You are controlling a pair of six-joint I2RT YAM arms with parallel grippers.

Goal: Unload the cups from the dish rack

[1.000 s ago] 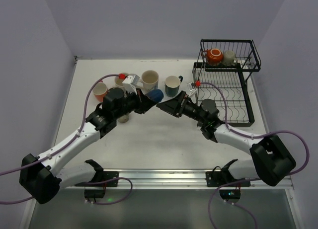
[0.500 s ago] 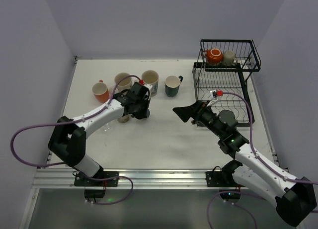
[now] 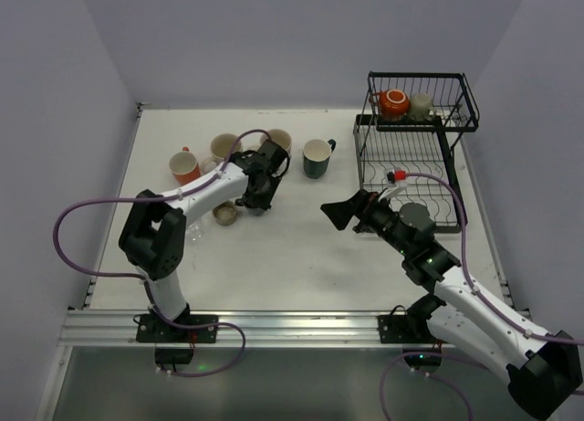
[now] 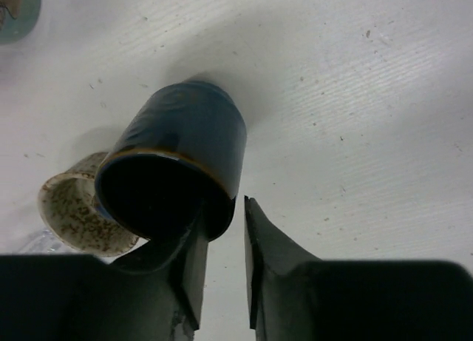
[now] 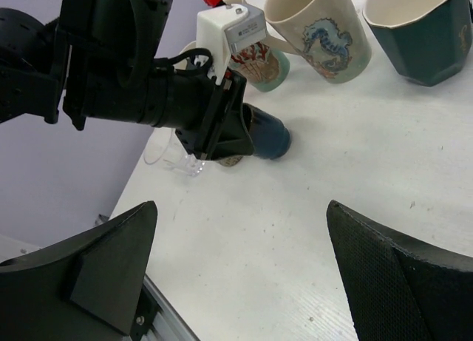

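The dark blue cup (image 4: 177, 156) stands upright on the table, mouth toward my left gripper (image 4: 224, 204); it also shows in the right wrist view (image 5: 270, 137). The fingers stand narrowly apart around its rim, one inside the mouth, the other a sliver clear of the wall. A small beige cup (image 3: 225, 214) stands close to it on the left. My right gripper (image 3: 339, 211) is wide open and empty over bare table. The black dish rack (image 3: 429, 179) holds an orange-red cup (image 3: 393, 102) and a cream cup (image 3: 421, 104) in its upper basket.
On the table behind my left gripper stand an orange cup (image 3: 185, 168), a cream cup (image 3: 222, 147), a seahorse-patterned cup (image 5: 325, 38) and a dark teal cup (image 3: 318, 157). A clear plastic cup (image 3: 193, 231) lies at the left.
My left gripper carried the dark blue cup from the table's middle to the left, down beside the beige cup. My right arm drew back to the right, away from the left gripper.
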